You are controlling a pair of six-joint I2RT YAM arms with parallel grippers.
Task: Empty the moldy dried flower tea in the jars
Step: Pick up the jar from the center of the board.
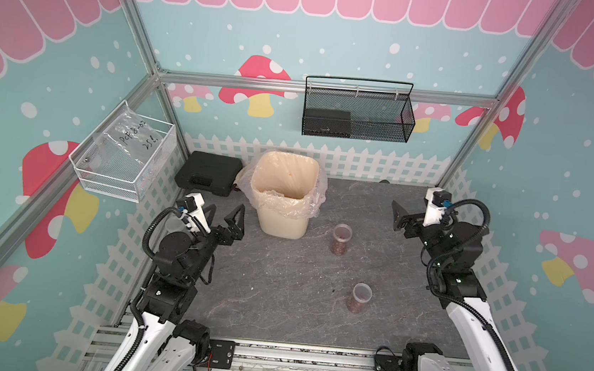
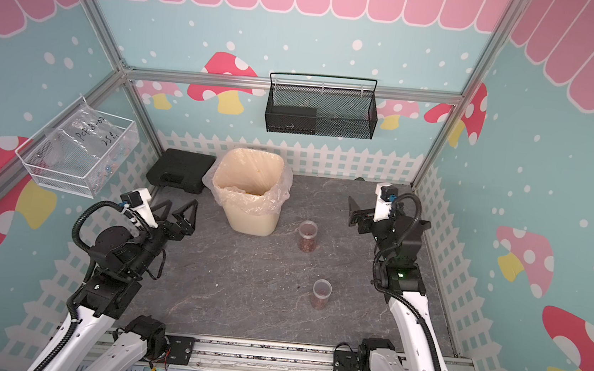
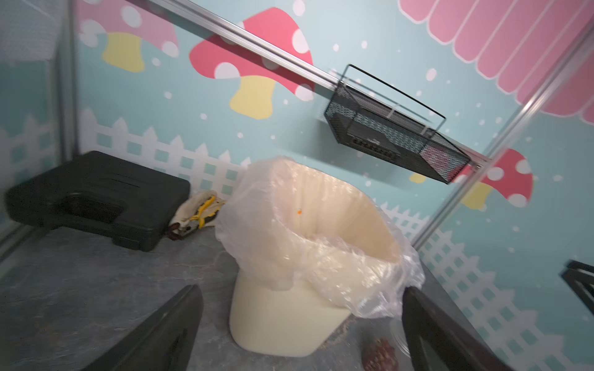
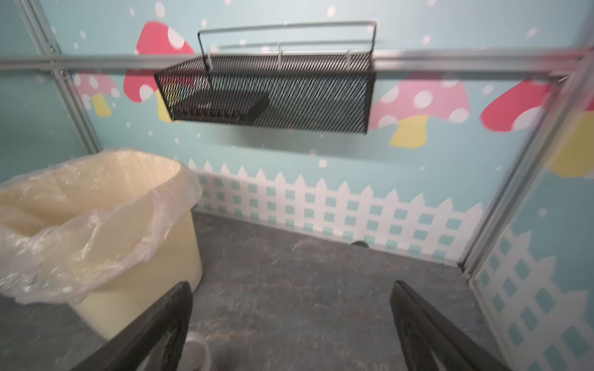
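My left gripper (image 1: 227, 208) is spread wide and holds nothing. The cream waste bin (image 1: 281, 226) stands just beyond its right finger. My right gripper (image 1: 399, 220) is also spread wide and empty. The first jar (image 1: 341, 238) stands upright between my two grippers, beside the bin. The second jar (image 1: 359, 297) stands in front of it, nearer to my arm bases. Both jars have the reddish-brown tea (image 1: 340, 249) at the bottom.
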